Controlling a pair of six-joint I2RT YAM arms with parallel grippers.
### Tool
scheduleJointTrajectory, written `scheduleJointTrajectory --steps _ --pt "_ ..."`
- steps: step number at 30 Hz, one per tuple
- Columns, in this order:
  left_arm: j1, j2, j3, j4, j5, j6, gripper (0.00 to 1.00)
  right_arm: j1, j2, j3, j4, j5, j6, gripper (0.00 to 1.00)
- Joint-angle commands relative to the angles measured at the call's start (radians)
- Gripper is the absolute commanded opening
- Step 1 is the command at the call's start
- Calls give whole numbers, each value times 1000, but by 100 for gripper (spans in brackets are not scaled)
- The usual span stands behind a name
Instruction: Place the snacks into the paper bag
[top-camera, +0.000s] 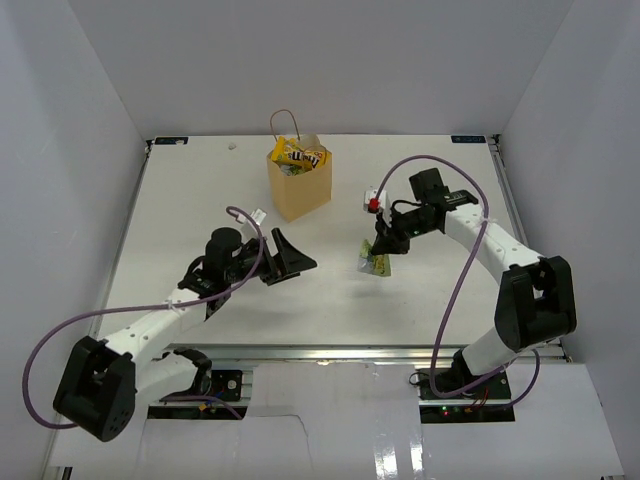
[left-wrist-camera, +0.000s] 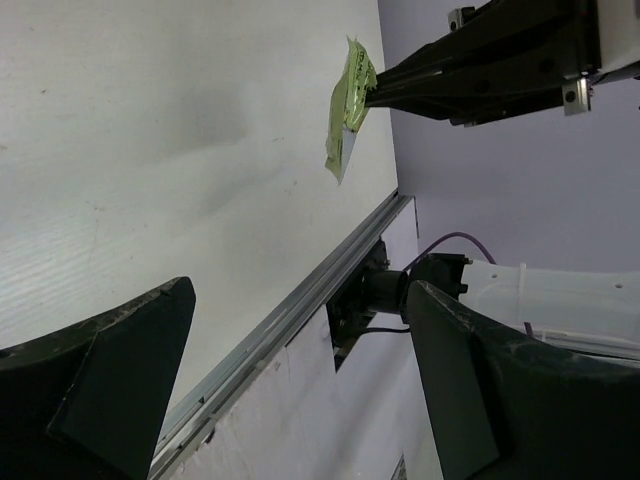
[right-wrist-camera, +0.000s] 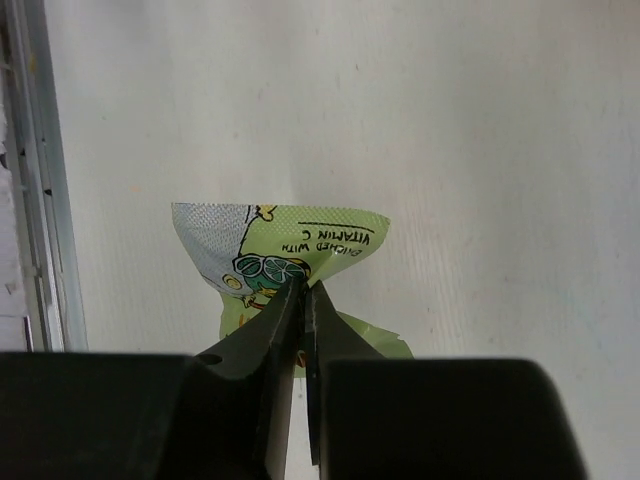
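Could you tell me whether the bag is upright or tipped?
Upright: the bag stands on its base, mouth up, with yellow packets showing inside.

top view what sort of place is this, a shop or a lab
Likely a robot lab test cell: a white table boxed in by blank white panels, two robot arms bolted at its near edge, a paper bag of snacks as prop.

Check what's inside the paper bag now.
Yellow candy wrappers show at the open top of the paper bag; how many there are, and anything beneath them, is hidden by its walls. One green packet is outside it, pinched in the right gripper.
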Motion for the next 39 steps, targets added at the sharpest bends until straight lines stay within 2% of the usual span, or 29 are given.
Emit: scheduleJointTrajectory --steps 1,5,9,22,25,26,29,30,32,33,36,38,39 --pt "-18 80 89 99 65 21 97 86 -10 63 49 -92 118 8" --pt "-59 190 183 110 67 39 94 151 15 120 133 -87 221 8" --pt "-76 259 218 110 68 47 82 182 47 200 159 -78 279 8" --pt "-97 299 254 116 91 52 62 237 62 209 192 -90 326 8" --pt "-97 304 257 118 100 53 51 243 61 201 198 -86 327 8" --pt "-97 307 255 116 102 55 43 245 61 201 198 -83 327 8" --pt "-97 303 255 118 105 58 28 246 59 198 195 -75 326 8" --pt "-97 301 255 118 105 59 18 245 59 197 196 -74 326 8" --pt "-97 293 254 116 104 65 10 245 59 194 193 -68 323 8" --pt "-97 286 252 115 102 70 3 245 59 192 195 -66 321 8" --pt "-97 266 249 113 87 85 0 245 59 191 189 -64 316 13" --pt "-97 255 257 86 65 113 0 246 56 194 184 -64 310 33" --pt "-97 249 266 69 52 128 0 245 55 200 181 -61 309 46"
